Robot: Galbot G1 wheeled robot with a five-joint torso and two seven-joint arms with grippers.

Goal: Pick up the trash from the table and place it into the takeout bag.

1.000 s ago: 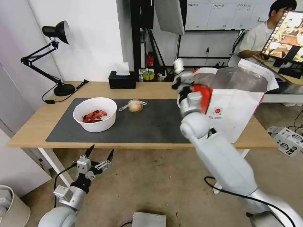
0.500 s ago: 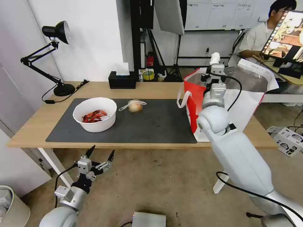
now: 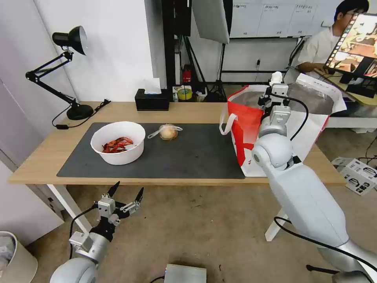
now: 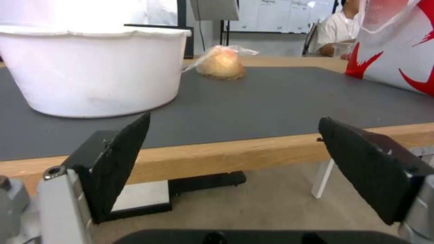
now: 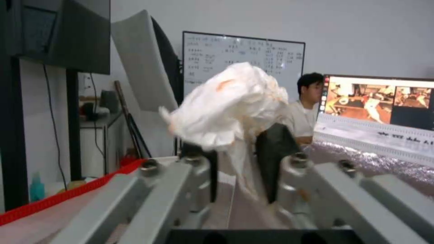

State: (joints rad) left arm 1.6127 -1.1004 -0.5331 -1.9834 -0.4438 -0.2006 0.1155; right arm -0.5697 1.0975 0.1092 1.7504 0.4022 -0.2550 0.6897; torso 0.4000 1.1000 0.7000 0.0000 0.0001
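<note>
Right arm raised, right pincer [image 3: 277,80] opening, left pincer [image 3: 126,193] low, fingers spread

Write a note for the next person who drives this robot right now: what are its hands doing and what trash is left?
Right end effector: opening around the crumpled tissue, held over the open mouth of the takeout bag; not yet dropped.
Left end effector: open, empty, parked below the table front edge.
On the mat: white bowl of red shells, and the small clear bag with a beige lump beside it, not touching.
Done: tissue carried to the bag.
Left: release tissue, then the bowl and the small bag.
</note>
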